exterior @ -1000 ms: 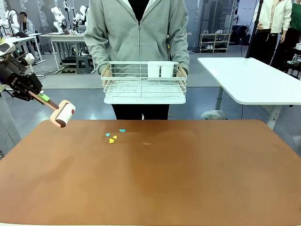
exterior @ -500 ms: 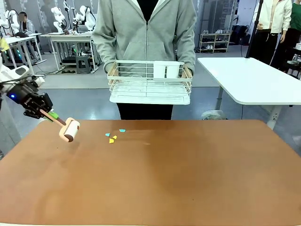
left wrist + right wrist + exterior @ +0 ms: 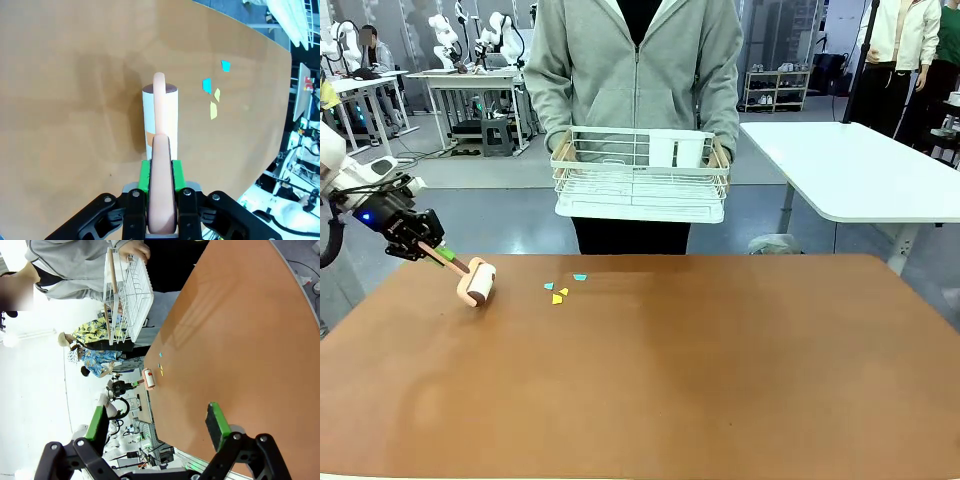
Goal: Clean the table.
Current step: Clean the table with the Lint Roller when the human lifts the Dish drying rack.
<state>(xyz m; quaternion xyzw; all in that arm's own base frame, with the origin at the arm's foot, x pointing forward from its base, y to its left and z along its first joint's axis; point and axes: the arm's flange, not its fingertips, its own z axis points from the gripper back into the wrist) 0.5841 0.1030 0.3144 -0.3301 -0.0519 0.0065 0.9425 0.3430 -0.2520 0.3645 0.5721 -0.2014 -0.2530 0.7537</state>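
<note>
1. Reddish-brown bench (image 3: 720, 380) spans the near scene: smooth, rigid, heavy; judged rolled over, never gripped.
2. Left pincer (image 3: 426, 246) clamps the lint roller (image 3: 478, 282) by its handle, far left, near paper scraps (image 3: 560, 291).
3. Right pincer (image 3: 156, 420) gapes empty.

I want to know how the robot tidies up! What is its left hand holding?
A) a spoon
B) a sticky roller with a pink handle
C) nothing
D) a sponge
B: the left hand is shut on the pink handle of a sticky roller, whose roll is a little short of the coloured paper scraps on the table.
</note>
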